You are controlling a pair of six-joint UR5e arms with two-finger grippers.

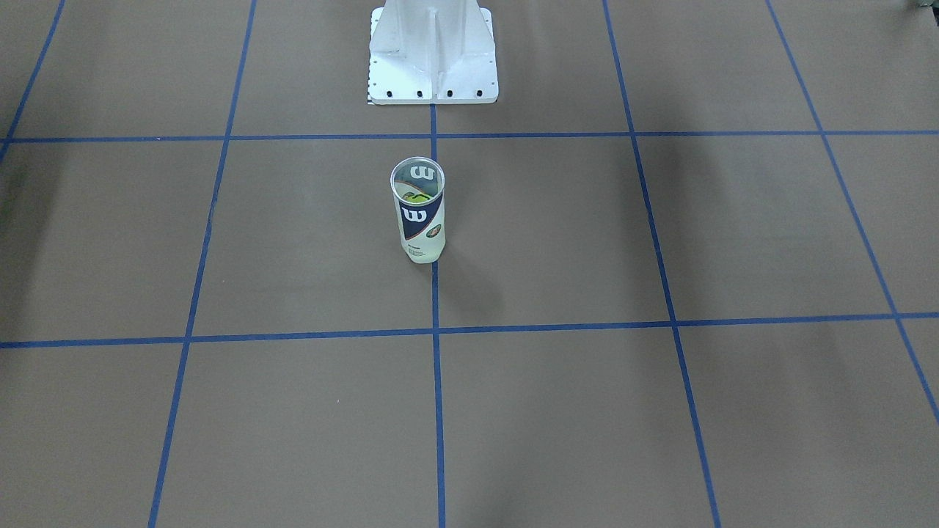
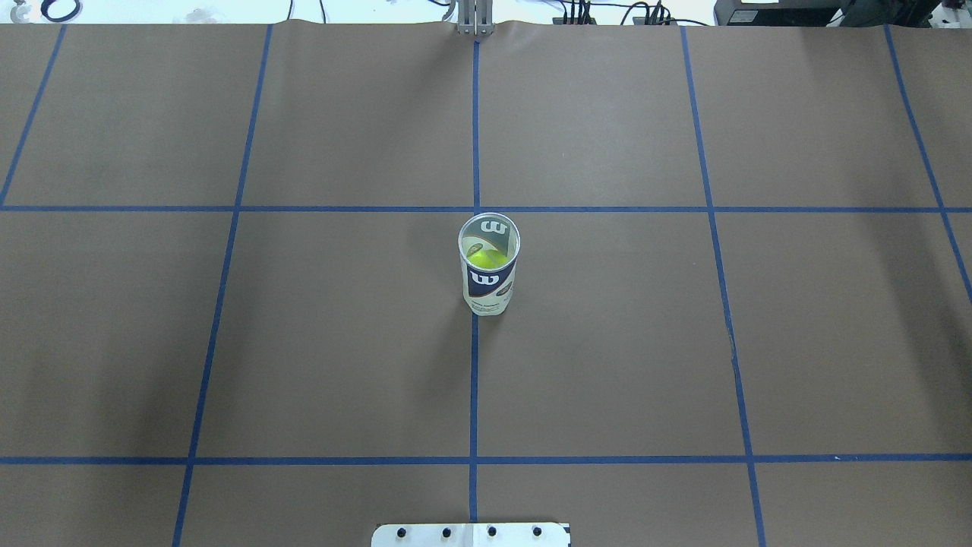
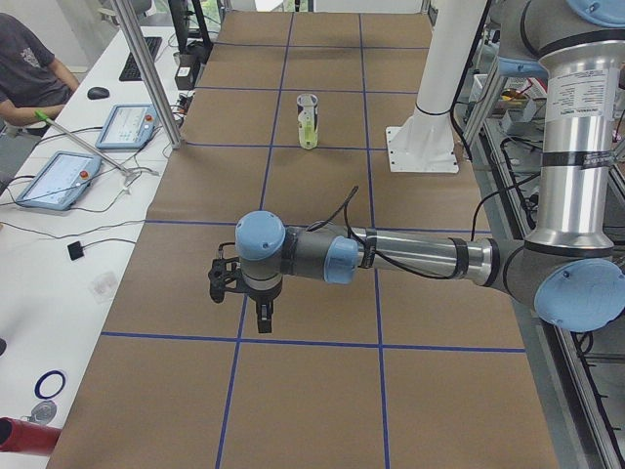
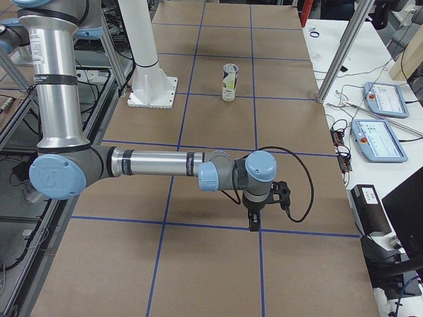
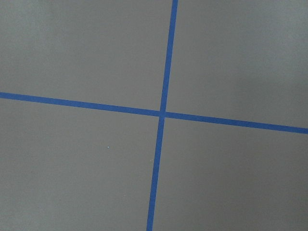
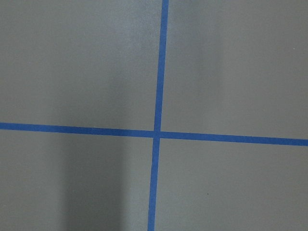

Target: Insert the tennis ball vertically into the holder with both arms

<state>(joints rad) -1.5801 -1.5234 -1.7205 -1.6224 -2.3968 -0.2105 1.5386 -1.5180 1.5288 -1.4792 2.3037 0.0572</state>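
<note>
Brown paper-covered table (image 2: 607,342) marked w/ a grid of blue tape (image 2: 473,380). The holder (image 2: 489,266), a clear plastic can w/ white and navy "W" label, stands upright near mid-table on the centre tape line, open mouth up, a short way in front of the robot's white base (image 1: 433,51). A yellow-green tennis ball (image 2: 484,260) sits inside it, below the rim, seen through the open top in the overhead view; nothing touches the can. Neither arm shows in the overhead or front-facing views. From the side view on the robot's left, the left arm (image 3: 410,256) reaches out low over the table's near end, its left gripper (image 3: 262,318) pointing down above the paper, well apart from the holder; can't tell from this angle whether its fingers are apart or together. From the side view on the robot's right, the right arm (image 4: 158,163) does likewise at the opposite end, right gripper (image 4: 254,221) pointing down, also well apart from the holder; finger state can't be told either. Both wrist cams show only brown paper and a crossing of tape lines. A seated person (image 3: 24,68) and two tablets (image 3: 54,179) are on the white bench beside the table.
</note>
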